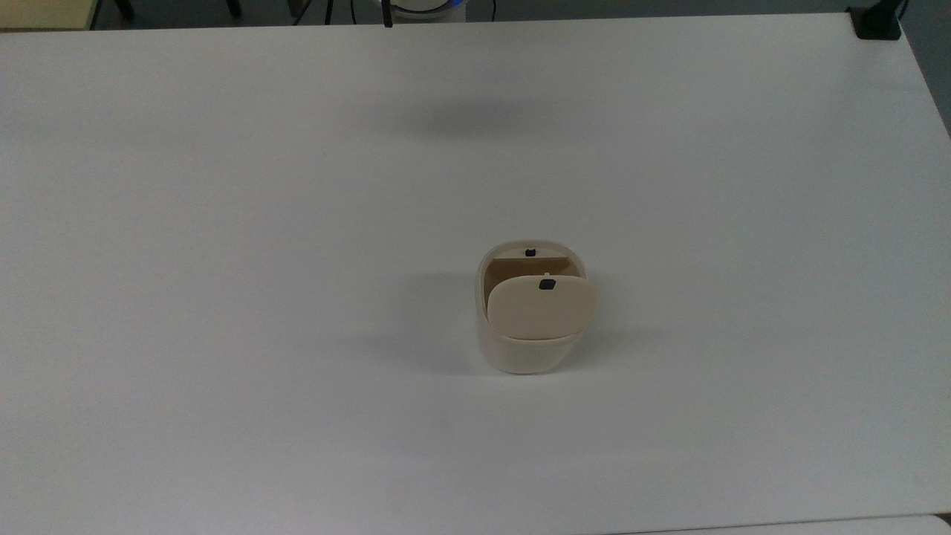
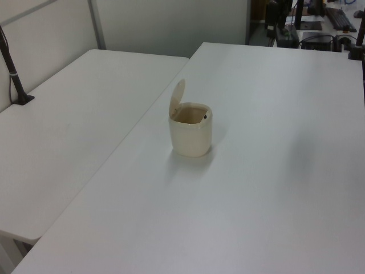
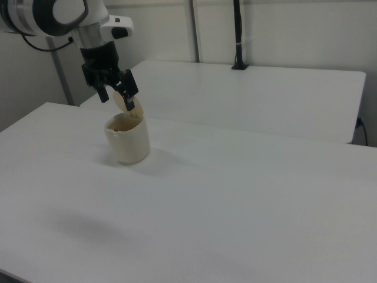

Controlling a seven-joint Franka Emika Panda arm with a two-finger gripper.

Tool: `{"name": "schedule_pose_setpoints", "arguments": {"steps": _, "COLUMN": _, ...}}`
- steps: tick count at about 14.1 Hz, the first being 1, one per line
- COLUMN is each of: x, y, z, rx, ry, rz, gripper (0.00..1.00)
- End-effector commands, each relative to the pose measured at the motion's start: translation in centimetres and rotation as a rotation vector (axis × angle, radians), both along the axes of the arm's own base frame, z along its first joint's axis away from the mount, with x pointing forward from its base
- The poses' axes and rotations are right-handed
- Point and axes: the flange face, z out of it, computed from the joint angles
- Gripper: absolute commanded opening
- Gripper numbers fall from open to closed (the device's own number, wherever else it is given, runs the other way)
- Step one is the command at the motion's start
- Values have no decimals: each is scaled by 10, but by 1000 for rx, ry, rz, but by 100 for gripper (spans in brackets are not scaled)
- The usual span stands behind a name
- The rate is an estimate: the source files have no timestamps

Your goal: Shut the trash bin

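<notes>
This is looking like a robotics lab set up in an office-style room. Plain white benches (image 2: pixel 274 171) are standing pushed together, with a second one (image 2: pixel 68 114) lying alongside, and pale partition panels (image 3: pixel 283 29) are closing them in behind. A white robot arm (image 3: pixel 59 15) is reaching over the bench, black poles (image 3: pixel 237 35) are standing clamped at the bench edges, and a desk with a keyboard and dark equipment (image 2: pixel 336 17) is showing in the far corner of the left view.
</notes>
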Motion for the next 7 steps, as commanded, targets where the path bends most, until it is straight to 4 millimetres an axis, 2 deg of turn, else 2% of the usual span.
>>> {"name": "schedule_pose_setpoints", "arguments": {"steps": 1, "x": -4, "y": -1, "z": 0, "rx": 11, "ry": 33, "rz": 20, "gripper": 100}}
{"name": "schedule_pose_setpoints", "arguments": {"steps": 4, "x": 8, "y": 5, "z": -9, "rx": 1, "ry": 18, "rz": 81, "gripper": 100}}
{"name": "schedule_pose_setpoints", "arguments": {"steps": 5, "x": 16, "y": 9, "z": -6, "rx": -3, "ry": -38, "rz": 79, "gripper": 100}}
{"name": "schedule_pose_setpoints", "arguments": {"steps": 6, "x": 26, "y": 16, "z": 2, "rx": -1, "ry": -133, "rz": 52, "gripper": 100}}
{"name": "schedule_pose_setpoints", "arguments": {"steps": 7, "x": 34, "y": 34, "z": 7, "rx": 4, "ry": -205, "rz": 8, "gripper": 100}}
